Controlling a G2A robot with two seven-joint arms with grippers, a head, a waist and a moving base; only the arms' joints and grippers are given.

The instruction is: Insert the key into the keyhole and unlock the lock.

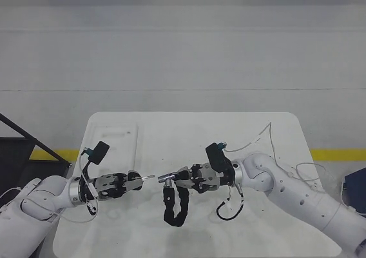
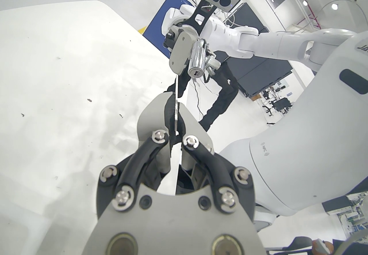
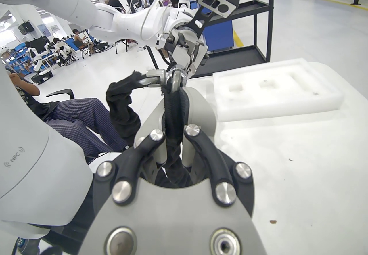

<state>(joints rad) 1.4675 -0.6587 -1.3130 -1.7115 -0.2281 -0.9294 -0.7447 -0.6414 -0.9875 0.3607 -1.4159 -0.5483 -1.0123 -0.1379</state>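
Observation:
My left gripper (image 1: 136, 179) (image 2: 172, 103) is shut on the flat head of a metal key (image 1: 147, 176) (image 2: 175, 108). The key's thin blade points at the lock. My right gripper (image 1: 186, 175) (image 3: 175, 92) is shut on the lock's black fabric-sleeved cable (image 1: 175, 208) (image 3: 172, 115), just behind the chrome lock cylinder (image 1: 167, 178) (image 2: 197, 58) (image 3: 156, 79). The cable hangs in a loop below. The keyhole (image 2: 195, 73) faces the key. In the top view a small gap separates key tip and cylinder. Both are held above the white table (image 1: 267, 213).
A white foam tray (image 1: 115, 138) (image 3: 276, 92) with shallow recesses lies on the table's far left part. A thin black wire (image 1: 230, 209) dangles under the right wrist. A black shelf frame (image 3: 258, 9) stands beyond the table's left edge.

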